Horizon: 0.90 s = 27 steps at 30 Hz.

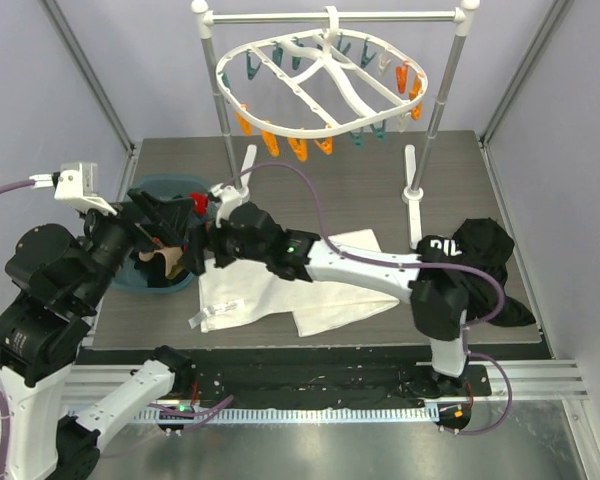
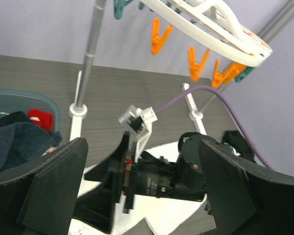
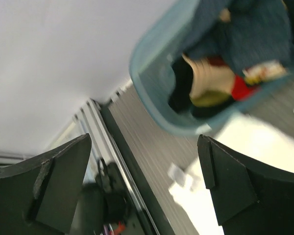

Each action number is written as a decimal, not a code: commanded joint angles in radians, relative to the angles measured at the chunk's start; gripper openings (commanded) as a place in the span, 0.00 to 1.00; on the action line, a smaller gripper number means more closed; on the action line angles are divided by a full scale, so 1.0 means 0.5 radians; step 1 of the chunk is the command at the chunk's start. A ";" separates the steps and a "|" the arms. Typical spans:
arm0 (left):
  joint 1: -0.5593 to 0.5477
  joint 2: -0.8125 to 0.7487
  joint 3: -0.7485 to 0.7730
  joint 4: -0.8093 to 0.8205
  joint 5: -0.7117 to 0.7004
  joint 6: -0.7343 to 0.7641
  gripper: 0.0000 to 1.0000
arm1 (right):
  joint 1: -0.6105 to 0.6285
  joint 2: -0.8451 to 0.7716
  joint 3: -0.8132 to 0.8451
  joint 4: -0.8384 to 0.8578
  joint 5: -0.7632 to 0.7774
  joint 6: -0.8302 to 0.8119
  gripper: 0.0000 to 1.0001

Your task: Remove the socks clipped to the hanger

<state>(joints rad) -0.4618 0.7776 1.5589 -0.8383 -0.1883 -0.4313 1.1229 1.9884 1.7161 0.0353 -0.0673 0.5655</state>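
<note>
The white oval hanger (image 1: pixel 320 85) hangs by its hook from the grey rail, and its orange, teal and white clips hold nothing in the views I have. Several socks lie heaped in a teal basin (image 1: pixel 160 183) at the left: a red one (image 2: pixel 41 119), a navy one (image 2: pixel 14 139) and a tan one (image 3: pixel 210 81). My left gripper (image 1: pixel 165 218) hovers over the basin, open and empty. My right gripper (image 1: pixel 202 240) is at the basin's right rim, also open with nothing between its fingers (image 3: pixel 240 181).
A large white cloth (image 1: pixel 290 285) lies on the dark table under the right arm. A black garment (image 1: pixel 485 260) is bunched at the right, by the rail's right pole (image 1: pixel 435 130). The left pole (image 2: pixel 88 58) stands just to the right of the basin.
</note>
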 commanded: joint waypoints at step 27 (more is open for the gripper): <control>0.009 -0.310 -0.979 0.655 0.849 -0.313 1.00 | 0.031 -2.044 -1.241 -0.589 1.260 -0.109 1.00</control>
<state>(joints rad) -0.4618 0.6277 1.0687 -0.5980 0.2039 -0.5774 1.1366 0.9989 1.1099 -0.2764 0.5087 0.4923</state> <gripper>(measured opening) 0.996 0.996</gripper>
